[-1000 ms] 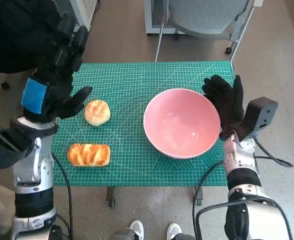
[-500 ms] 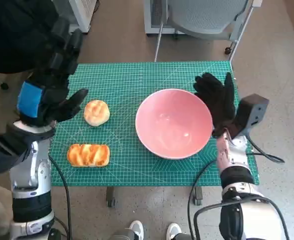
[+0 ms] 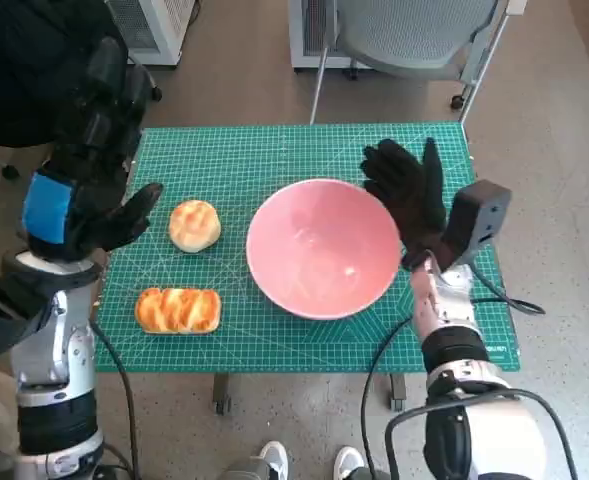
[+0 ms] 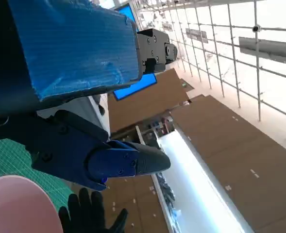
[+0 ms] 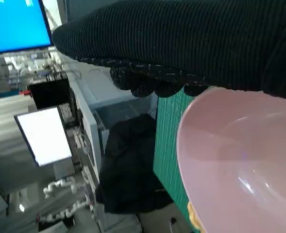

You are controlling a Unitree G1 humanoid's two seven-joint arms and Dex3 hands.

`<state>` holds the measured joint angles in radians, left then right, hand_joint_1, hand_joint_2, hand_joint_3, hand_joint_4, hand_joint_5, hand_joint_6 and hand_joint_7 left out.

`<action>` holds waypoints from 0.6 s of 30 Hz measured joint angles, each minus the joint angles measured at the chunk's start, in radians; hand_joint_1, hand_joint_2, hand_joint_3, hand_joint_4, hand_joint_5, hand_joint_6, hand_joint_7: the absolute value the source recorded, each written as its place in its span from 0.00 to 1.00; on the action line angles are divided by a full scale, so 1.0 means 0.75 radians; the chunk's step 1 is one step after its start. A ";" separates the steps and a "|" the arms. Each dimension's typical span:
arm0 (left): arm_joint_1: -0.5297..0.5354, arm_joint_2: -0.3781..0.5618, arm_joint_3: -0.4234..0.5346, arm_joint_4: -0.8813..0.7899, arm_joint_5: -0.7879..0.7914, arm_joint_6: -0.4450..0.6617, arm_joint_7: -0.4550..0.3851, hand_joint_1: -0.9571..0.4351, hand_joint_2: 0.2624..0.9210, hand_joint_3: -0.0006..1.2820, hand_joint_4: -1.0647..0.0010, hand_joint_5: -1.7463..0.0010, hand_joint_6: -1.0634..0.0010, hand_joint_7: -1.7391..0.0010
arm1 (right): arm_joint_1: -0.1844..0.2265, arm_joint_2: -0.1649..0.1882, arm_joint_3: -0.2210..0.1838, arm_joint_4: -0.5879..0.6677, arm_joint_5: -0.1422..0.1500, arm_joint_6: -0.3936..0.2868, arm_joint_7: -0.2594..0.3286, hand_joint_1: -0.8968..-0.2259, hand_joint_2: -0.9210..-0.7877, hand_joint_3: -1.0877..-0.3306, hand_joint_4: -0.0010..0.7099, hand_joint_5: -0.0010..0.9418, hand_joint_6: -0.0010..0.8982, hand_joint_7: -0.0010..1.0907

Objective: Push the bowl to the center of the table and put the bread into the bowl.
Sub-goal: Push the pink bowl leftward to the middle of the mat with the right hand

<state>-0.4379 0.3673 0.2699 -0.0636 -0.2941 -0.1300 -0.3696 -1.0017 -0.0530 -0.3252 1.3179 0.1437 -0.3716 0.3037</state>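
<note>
1. Head view:
   - As the pink bowl [image 3: 322, 247] sits on the green mat of the desk [image 3: 274, 150], a little to the robot's right of the middle, the right hand [image 3: 406, 192] stands at the bowl's right rim, fingers spread upward and holding nothing. From this height it reads as touching the rim or just beside it.
   - From that hand the bowl lies toward the robot's left, which is also the way to the desk's middle, so my judgement is that any further push runs in that one line and little of it is left.
   - The round bread roll [image 3: 194, 225] and the long braided loaf [image 3: 178, 309] lie on the left part of the mat, apart from the bowl. The loaf's long axis runs across the desk, left to right.
   - The left hand [image 3: 84, 175] hovers raised, fingers apart and empty, with the round roll just beside it toward the bowl. It is plainly the nearer hand to both breads.

2. Left wrist view:
   - The blue-taped back and black fingers [image 4: 104, 160] of the left hand show with nothing between them. The bowl's rim and the gloved right hand beyond it show at one corner. No bread appears.

3. Right wrist view:
   - The glove runs as a dark band directly along the bowl's rim, confirming closeness. Whether it presses cannot be told.
</note>
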 measured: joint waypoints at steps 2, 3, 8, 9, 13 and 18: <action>0.007 0.004 0.006 0.000 0.001 0.000 0.002 0.25 1.00 0.28 1.00 1.00 1.00 0.92 | -0.005 0.001 0.004 0.000 -0.004 0.003 0.000 0.38 0.00 0.26 0.36 0.00 0.33 0.02; 0.010 0.005 0.007 0.000 0.001 0.000 0.002 0.25 1.00 0.28 1.00 1.00 1.00 0.92 | -0.006 0.001 0.006 0.000 -0.006 0.005 0.000 0.38 0.00 0.26 0.36 0.00 0.33 0.02; 0.025 0.014 0.013 0.000 0.001 0.000 0.002 0.25 1.00 0.27 1.00 1.00 1.00 0.92 | -0.010 0.002 0.011 0.000 -0.016 0.010 0.000 0.40 0.00 0.25 0.37 0.01 0.34 0.02; 0.026 0.015 0.014 0.000 0.001 0.000 0.002 0.25 1.00 0.27 1.00 1.00 1.00 0.92 | -0.011 0.002 0.011 0.000 -0.017 0.011 0.000 0.40 0.00 0.24 0.37 0.01 0.34 0.02; 0.033 0.016 0.018 -0.001 0.002 -0.003 0.002 0.26 1.00 0.27 1.00 1.00 1.00 0.92 | -0.014 0.001 0.012 0.000 -0.017 0.018 0.001 0.39 0.00 0.24 0.38 0.01 0.34 0.02; 0.033 0.016 0.020 -0.001 0.004 -0.010 0.003 0.26 1.00 0.28 1.00 1.00 1.00 0.92 | -0.018 -0.007 0.013 0.000 -0.016 0.019 0.011 0.36 0.00 0.25 0.38 0.01 0.34 0.02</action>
<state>-0.4128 0.3795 0.2848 -0.0640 -0.2911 -0.1377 -0.3678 -1.0155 -0.0584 -0.3158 1.3180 0.1313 -0.3577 0.3121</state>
